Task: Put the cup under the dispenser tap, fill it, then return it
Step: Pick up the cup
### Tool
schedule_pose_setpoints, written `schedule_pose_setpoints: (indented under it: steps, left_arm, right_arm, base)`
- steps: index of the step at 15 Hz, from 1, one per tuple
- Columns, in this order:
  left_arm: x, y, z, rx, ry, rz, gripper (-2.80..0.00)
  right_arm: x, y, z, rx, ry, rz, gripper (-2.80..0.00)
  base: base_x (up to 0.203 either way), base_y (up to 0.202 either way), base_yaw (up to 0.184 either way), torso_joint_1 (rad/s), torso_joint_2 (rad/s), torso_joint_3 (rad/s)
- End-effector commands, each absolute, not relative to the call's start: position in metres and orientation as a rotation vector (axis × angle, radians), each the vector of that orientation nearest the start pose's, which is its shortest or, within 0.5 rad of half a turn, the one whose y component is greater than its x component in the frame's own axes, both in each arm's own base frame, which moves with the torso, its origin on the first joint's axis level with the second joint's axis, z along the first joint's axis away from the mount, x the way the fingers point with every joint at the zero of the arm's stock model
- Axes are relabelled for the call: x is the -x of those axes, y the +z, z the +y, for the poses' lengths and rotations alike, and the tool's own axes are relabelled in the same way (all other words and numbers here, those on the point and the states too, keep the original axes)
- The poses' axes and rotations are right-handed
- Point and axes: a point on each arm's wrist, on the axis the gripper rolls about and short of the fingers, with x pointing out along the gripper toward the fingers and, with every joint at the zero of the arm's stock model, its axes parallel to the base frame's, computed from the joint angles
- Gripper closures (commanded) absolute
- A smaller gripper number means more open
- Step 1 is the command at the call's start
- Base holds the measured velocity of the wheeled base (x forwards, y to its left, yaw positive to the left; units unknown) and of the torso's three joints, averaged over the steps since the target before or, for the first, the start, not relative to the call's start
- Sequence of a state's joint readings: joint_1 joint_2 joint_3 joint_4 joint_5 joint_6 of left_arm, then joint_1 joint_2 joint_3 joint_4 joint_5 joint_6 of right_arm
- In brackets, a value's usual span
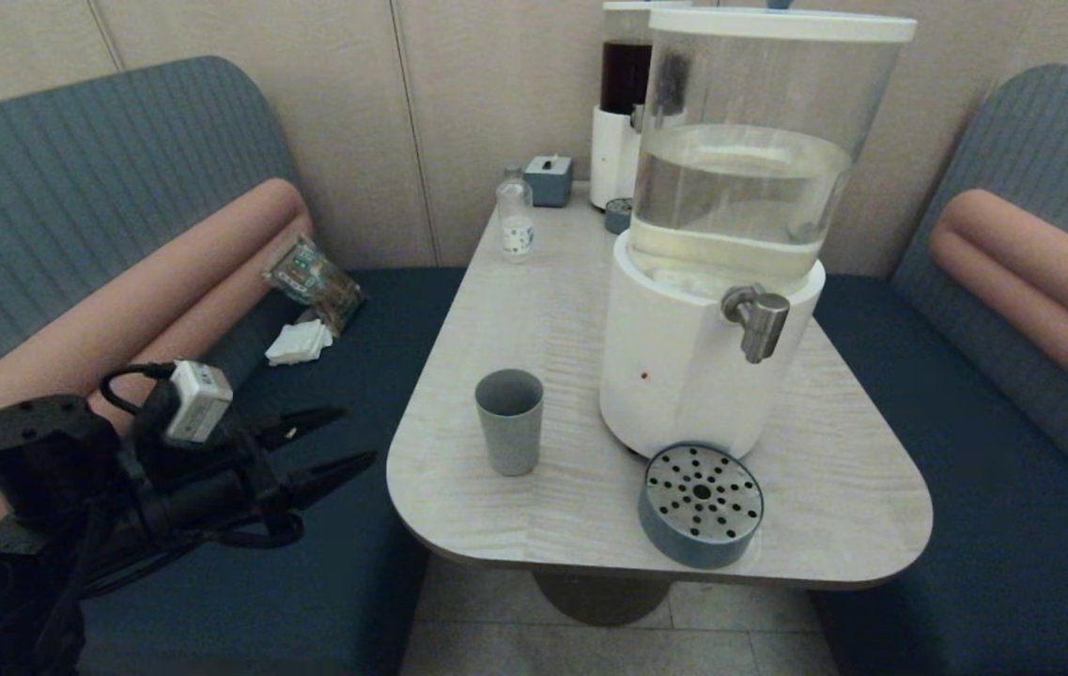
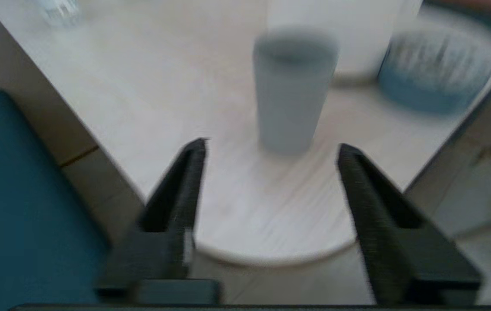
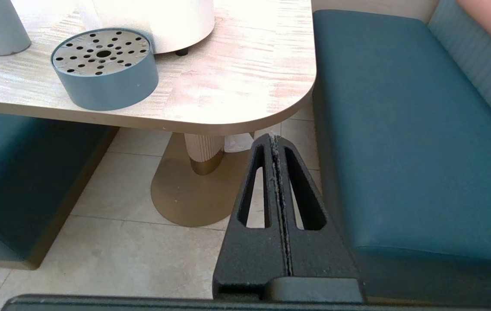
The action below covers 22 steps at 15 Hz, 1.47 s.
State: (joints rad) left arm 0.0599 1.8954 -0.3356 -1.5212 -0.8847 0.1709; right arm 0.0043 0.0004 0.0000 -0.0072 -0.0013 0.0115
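Note:
The grey-blue cup (image 1: 509, 421) stands upright on the table (image 1: 552, 310), left of the big white-based dispenser (image 1: 712, 282). Its steel tap (image 1: 759, 321) juts out on the dispenser's front, well above the table. My left gripper (image 1: 353, 437) is open and empty, hovering off the table's left edge and pointing at the cup (image 2: 293, 88), which stands ahead of the two spread fingers (image 2: 185, 190) with a gap before it. My right gripper (image 3: 274, 137) is shut and empty, parked low beside the table over the floor; it does not show in the head view.
A round blue-grey tray with a perforated top (image 1: 701, 504) sits near the table's front edge below the tap. A small clear bottle (image 1: 515, 222), a grey box (image 1: 549, 178) and a dark-tank dispenser (image 1: 621, 113) stand at the back. Bench seats (image 1: 966, 451) flank both sides.

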Motion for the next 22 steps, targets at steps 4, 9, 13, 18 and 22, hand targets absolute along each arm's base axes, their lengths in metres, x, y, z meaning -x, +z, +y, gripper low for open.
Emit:
schedule_pose_setpoints:
  steps: [4, 9, 13, 18, 22]
  left_arm:
    - [-0.301, 0.069, 0.004, -0.118, -0.962, 0.011, -2.8]
    - [-0.346, 0.054, -0.016, -0.123, -1.055, -0.032, -2.8]
    - [-0.373, 0.046, -0.033, -0.127, -1.1, -0.067, -2.8]
    - [-0.383, 0.038, -0.058, -0.122, -1.126, -0.074, -2.8]
    - [-0.395, 0.036, -0.084, -0.124, -1.134, -0.103, -2.8]
  right_arm:
    - [0.023, 0.076, 0.0, -0.012, 0.003, -0.008, 0.0]
    - [0.023, 0.076, 0.0, -0.012, 0.003, -0.008, 0.0]
    - [0.023, 0.076, 0.0, -0.009, 0.003, -0.008, 0.0]
    - [0.023, 0.076, 0.0, -0.009, 0.003, -0.008, 0.0]
    - [0.023, 0.076, 0.0, -0.011, 0.002, -0.008, 0.0]
  base:
    - [0.0, 0.0, 0.0, 0.0, 0.0, 0.0]
    - [0.0, 0.0, 0.0, 0.0, 0.0, 0.0]
    - [0.0, 0.0, 0.0, 0.0, 0.0, 0.0]
    - [0.0, 0.0, 0.0, 0.0, 0.0, 0.0]
    - [0.0, 0.0, 0.0, 0.0, 0.0, 0.0]
